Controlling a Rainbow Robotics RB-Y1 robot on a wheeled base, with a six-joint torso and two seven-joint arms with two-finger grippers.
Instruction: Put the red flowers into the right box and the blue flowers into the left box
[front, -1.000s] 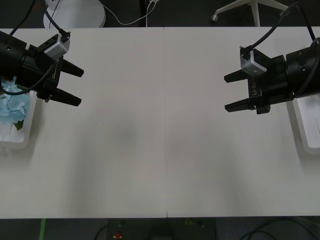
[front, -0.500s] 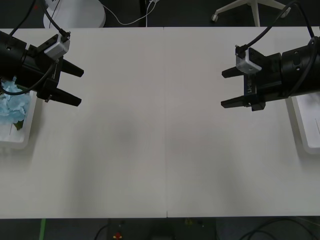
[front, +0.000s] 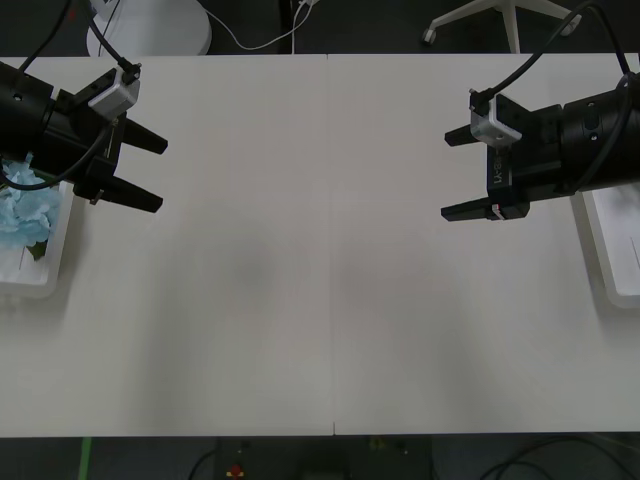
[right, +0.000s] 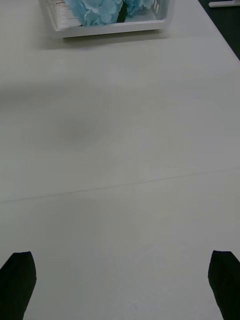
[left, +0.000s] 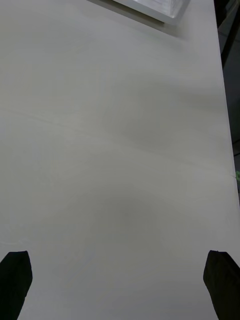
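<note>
You have a wide white table (front: 330, 300) in front of you, with a thin seam running front to back down its middle. The left box (front: 52, 262) sits on it at the far left edge, and you can see the pale blue flowers (front: 22, 212) lying inside that tray. The right box (front: 608, 250) sits on it at the far right edge, partly cut off by the frame. The broad stretch of tabletop between the two trays is plain white with soft shadows
</note>
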